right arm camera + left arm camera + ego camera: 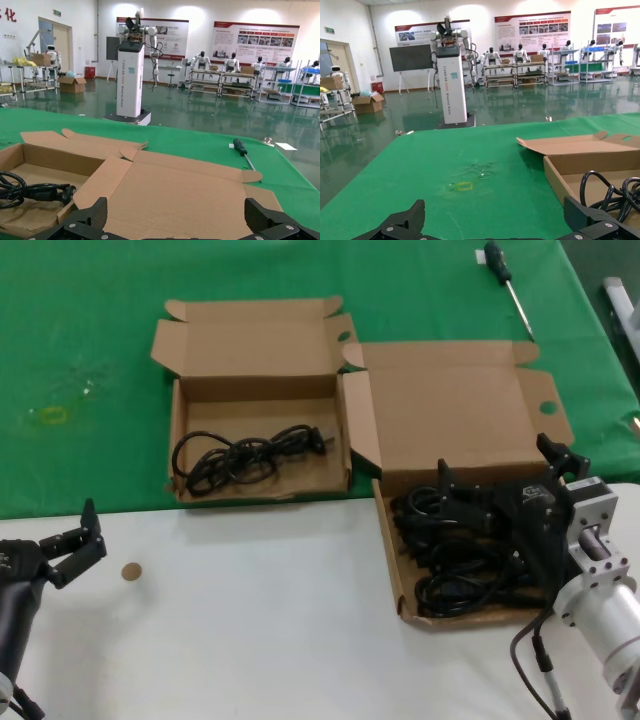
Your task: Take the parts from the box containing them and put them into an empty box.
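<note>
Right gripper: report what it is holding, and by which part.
Nothing yet. The right gripper is open, low over the cable bundles in the wider box; the left gripper is open and empty too.

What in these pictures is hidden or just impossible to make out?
- Head view: how many cable bundles lie in the wide shallow box; they form one dark tangle, partly covered by the right gripper.
- Head view: whether that gripper touches a bundle; black against black.
- Right wrist view: the shallow box's contents, below the bottom edge.
- Left wrist view: most of the narrower box and its cable, cut off at the right edge.
- Head view: the left gripper hovers over the white tabletop.
</note>
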Tool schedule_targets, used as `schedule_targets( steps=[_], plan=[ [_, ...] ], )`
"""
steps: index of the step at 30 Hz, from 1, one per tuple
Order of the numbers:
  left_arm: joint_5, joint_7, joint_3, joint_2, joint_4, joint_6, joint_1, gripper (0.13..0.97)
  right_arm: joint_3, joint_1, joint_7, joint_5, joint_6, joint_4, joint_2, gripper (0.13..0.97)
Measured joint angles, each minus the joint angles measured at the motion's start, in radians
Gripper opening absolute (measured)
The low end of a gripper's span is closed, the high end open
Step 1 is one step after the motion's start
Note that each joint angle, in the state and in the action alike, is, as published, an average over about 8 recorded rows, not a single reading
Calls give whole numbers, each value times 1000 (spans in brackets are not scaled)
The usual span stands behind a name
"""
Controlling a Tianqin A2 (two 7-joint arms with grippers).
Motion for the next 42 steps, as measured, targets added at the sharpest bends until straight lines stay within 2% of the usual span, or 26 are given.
schedule_targets(
  steps=[42],
  plan=[
    [0, 0, 0, 0, 0, 0, 0, 966, 0, 0, 0, 0, 0, 0, 0, 966]
  ],
)
